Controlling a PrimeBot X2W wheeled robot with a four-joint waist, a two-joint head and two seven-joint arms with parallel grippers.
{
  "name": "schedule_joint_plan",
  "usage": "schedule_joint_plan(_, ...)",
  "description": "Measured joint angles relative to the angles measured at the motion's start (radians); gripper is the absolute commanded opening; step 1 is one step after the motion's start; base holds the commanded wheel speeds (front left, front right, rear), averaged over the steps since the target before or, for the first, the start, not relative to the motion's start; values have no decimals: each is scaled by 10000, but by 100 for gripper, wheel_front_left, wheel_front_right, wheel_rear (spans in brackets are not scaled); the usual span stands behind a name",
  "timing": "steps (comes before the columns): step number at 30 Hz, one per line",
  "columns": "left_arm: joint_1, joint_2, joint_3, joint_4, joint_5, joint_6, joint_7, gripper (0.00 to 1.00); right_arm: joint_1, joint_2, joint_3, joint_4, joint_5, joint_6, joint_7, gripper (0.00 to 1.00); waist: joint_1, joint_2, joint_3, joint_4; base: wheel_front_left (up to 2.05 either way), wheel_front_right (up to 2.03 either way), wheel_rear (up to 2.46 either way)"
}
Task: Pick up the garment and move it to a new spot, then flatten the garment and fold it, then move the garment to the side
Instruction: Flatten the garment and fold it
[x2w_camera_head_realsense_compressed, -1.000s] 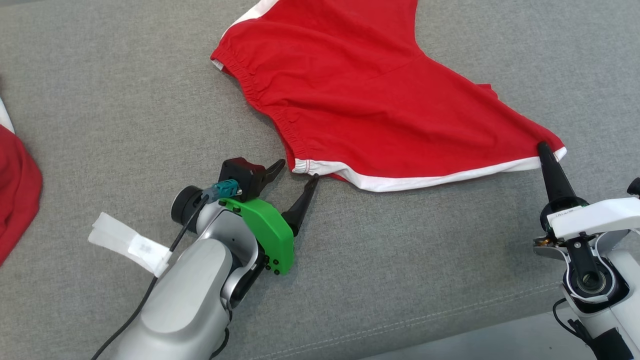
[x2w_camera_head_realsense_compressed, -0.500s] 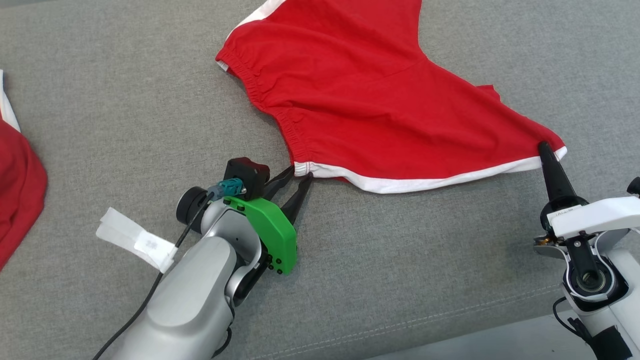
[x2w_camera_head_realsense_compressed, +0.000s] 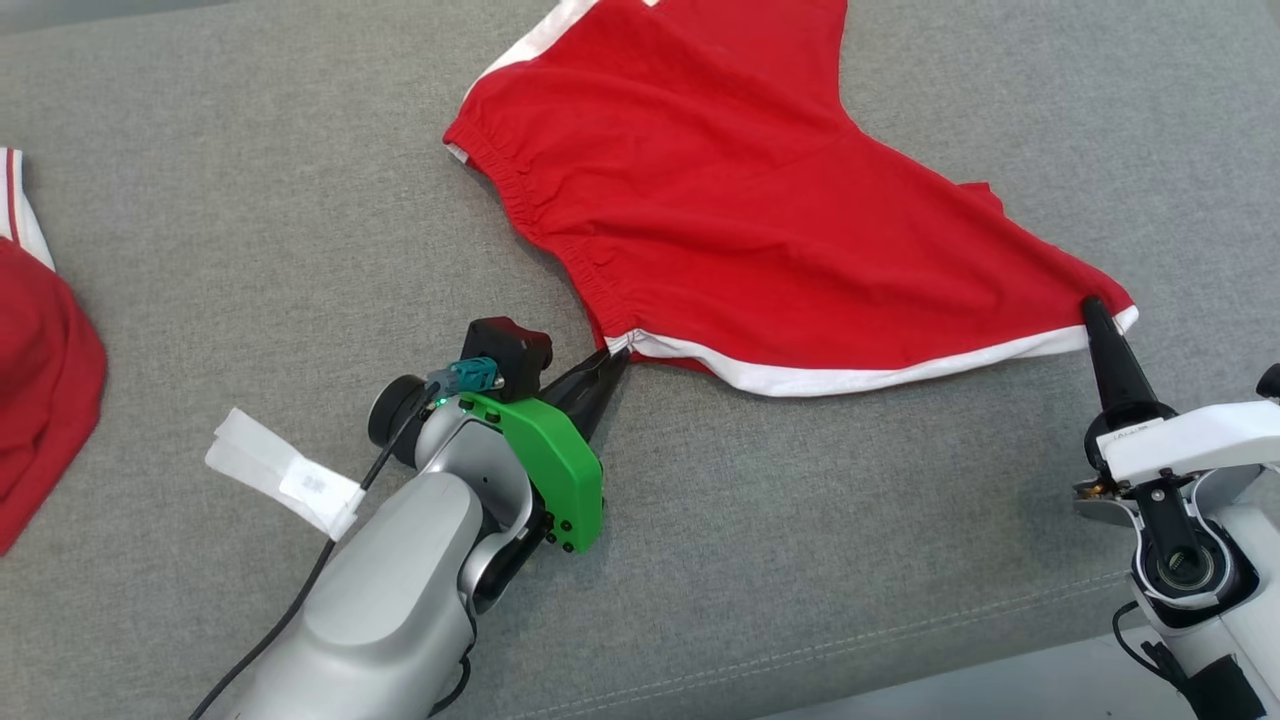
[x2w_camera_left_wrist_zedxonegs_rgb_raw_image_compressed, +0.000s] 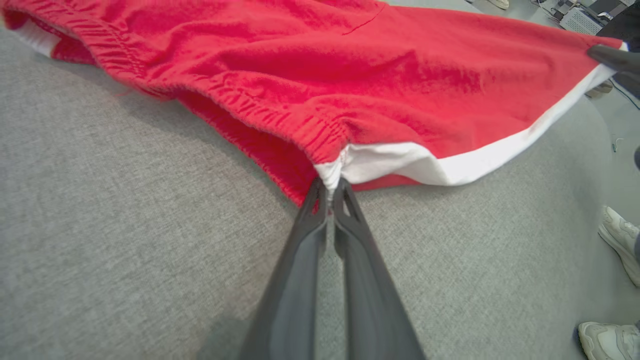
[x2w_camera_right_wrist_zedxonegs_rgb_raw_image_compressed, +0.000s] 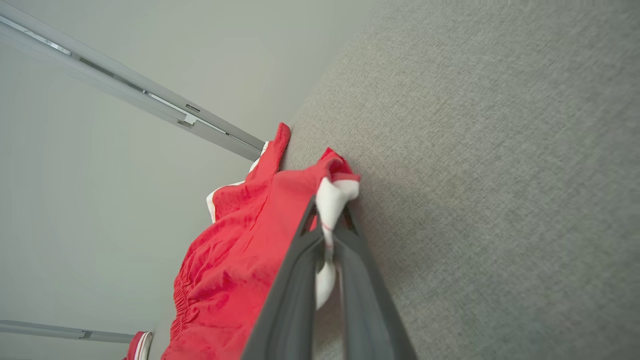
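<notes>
The garment (x2w_camera_head_realsense_compressed: 740, 230) is a pair of red shorts with white trim, spread on a grey cushioned surface (x2w_camera_head_realsense_compressed: 250, 230). My left gripper (x2w_camera_head_realsense_compressed: 612, 352) is shut on its near waistband corner, where the elastic meets the white stripe. The left wrist view shows this pinch up close, garment (x2w_camera_left_wrist_zedxonegs_rgb_raw_image_compressed: 350, 75) stretching away from the left gripper (x2w_camera_left_wrist_zedxonegs_rgb_raw_image_compressed: 329, 187). My right gripper (x2w_camera_head_realsense_compressed: 1092, 308) is shut on the white-trimmed corner at the right. In the right wrist view the right gripper (x2w_camera_right_wrist_zedxonegs_rgb_raw_image_compressed: 329, 210) holds a fold of white trim, with the garment (x2w_camera_right_wrist_zedxonegs_rgb_raw_image_compressed: 235, 260) hanging past it.
Another red garment with white trim (x2w_camera_head_realsense_compressed: 40, 380) lies at the left edge. The surface's front edge (x2w_camera_head_realsense_compressed: 900, 660) runs along the lower right. A person's pale shoes (x2w_camera_left_wrist_zedxonegs_rgb_raw_image_compressed: 620, 240) stand on the floor beside the surface. A white tag (x2w_camera_head_realsense_compressed: 285, 480) hangs from my left arm.
My left gripper closed from wide open onto the waistband corner of the garment. The right gripper kept its hold. The camera shifted slightly.
</notes>
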Motion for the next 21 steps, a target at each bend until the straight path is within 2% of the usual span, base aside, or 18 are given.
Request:
schedule_joint_plan(6, 226, -6, -132, -161, -593, -35, 357, 0, 128, -360, 222, 148, -336, 58, 50, 0, 0, 0, -248, 143, 0, 0, 0)
schedule_joint_plan(13, 1490, 31, -293, -844, -1494, -130, 1007, 0, 945, -786, 771, 320, -554, 71, 571, 0, 0, 0, -642, 417, 0, 0, 0)
schedule_joint_plan(16, 1858, 209, -228, -1262, -1831, -132, 1151, 0, 1376, -865, 924, 303, -531, 155, 800, 0, 0, 0, -815, 571, 0, 0, 0)
schedule_joint_plan(21, 2680, 920, 171, -1864, -2293, -132, 1279, 0, 1947, -1037, 1045, 232, -420, 245, 1074, 0, 0, 0, -1156, 759, 0, 0, 0)
